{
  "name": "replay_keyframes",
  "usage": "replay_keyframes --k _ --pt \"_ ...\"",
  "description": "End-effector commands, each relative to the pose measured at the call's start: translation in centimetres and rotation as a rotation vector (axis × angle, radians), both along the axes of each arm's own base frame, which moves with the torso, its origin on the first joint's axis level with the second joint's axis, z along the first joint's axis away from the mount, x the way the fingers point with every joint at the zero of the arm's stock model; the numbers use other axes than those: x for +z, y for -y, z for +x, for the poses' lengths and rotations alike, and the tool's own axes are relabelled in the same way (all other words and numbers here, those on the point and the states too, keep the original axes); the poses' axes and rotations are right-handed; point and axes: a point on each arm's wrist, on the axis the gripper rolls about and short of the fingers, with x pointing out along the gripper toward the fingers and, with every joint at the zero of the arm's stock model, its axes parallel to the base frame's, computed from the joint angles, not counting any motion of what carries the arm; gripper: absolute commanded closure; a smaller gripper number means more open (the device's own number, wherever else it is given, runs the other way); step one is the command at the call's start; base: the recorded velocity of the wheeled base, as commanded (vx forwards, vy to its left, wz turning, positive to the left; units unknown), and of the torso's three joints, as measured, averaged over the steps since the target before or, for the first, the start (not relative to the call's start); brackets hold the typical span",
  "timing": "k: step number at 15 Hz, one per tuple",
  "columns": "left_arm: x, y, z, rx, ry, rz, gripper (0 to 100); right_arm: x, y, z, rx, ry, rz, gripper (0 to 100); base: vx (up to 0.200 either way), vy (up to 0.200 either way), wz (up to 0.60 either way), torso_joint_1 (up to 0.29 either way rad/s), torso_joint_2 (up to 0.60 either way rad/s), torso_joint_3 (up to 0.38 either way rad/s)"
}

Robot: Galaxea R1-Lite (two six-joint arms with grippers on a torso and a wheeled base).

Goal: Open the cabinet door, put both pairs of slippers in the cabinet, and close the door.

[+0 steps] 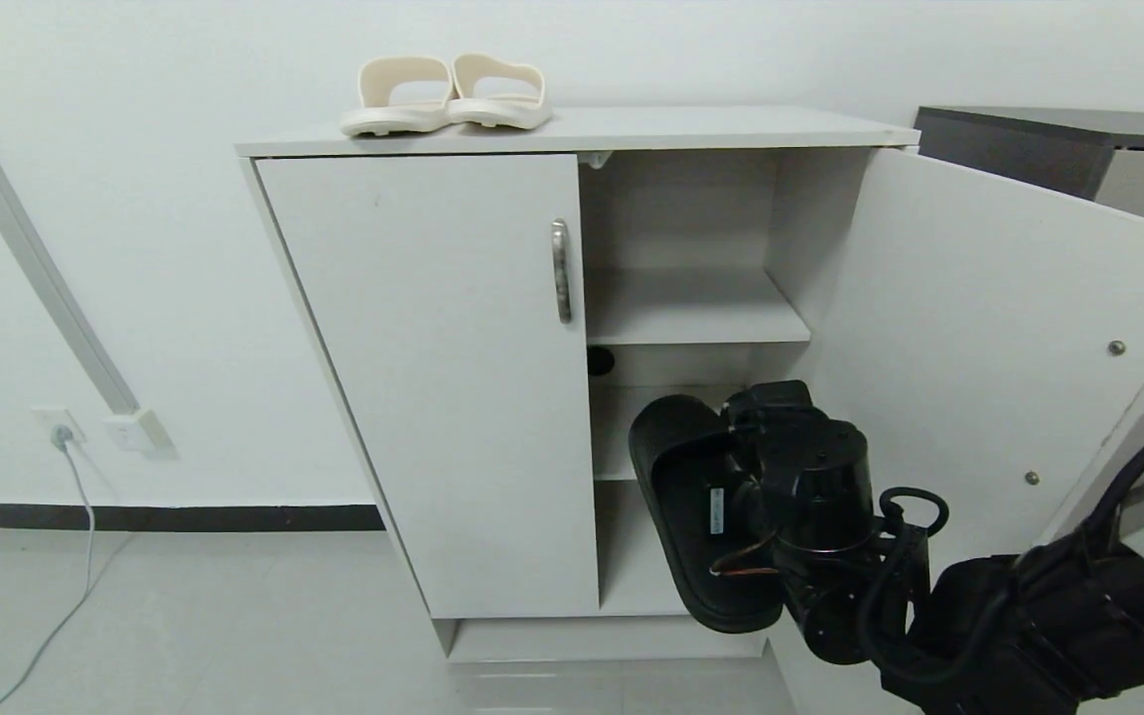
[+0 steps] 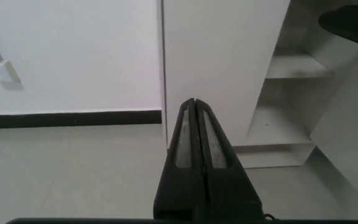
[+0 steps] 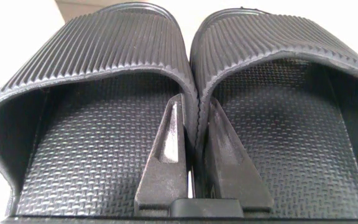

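My right gripper (image 3: 193,121) is shut on the pair of black slippers (image 3: 185,81), its fingers pinching the two inner straps together. In the head view the black slippers (image 1: 691,516) hang on edge in front of the cabinet's open right half, level with the lower shelves. The white cabinet (image 1: 413,377) has its right door (image 1: 979,338) swung open and its left door shut, with a metal handle (image 1: 560,270). A cream pair of slippers (image 1: 448,94) lies on the cabinet top. My left gripper (image 2: 194,134) is shut and holds nothing, low over the floor in front of the cabinet.
Inside the open half are several bare shelves (image 1: 691,313). A dark grey cabinet (image 1: 1049,149) stands behind the open door. A wall socket with a cable (image 1: 61,432) is low on the left wall. Grey floor (image 1: 185,626) lies open on the left.
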Motion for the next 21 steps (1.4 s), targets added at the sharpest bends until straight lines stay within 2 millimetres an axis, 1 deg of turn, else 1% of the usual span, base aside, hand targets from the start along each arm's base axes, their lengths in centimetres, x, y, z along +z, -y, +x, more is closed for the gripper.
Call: replay_keyframes --k 1,4,6,11,21 --pt "0.0 0.0 0.0 -0.001 -0.003 0.000 100 -0.5 -0.4 -0.1 0.016 -0.002 -0.001 100 0.000 0.000 0.00 0.000 0.00 0.000" --pt "0.0 0.0 0.0 -0.001 -0.003 0.000 100 -1.5 -1.2 -0.2 0.032 -0.004 -0.003 100 0.000 0.000 0.00 0.000 0.00 0.000" --pt "0.0 0.0 0.0 -0.001 -0.003 0.000 100 -1.8 -1.1 -0.3 0.032 -0.010 -0.010 100 0.000 0.000 0.00 0.000 0.00 0.000" --pt "0.0 0.0 0.0 -0.001 -0.003 0.000 100 -2.4 0.8 0.9 0.001 -0.037 -0.024 100 0.000 0.000 0.00 0.000 0.00 0.000" --pt "0.0 0.0 0.0 -0.001 -0.003 0.000 100 -3.4 3.2 1.7 -0.033 -0.079 -0.054 100 0.000 0.000 0.00 0.000 0.00 0.000"
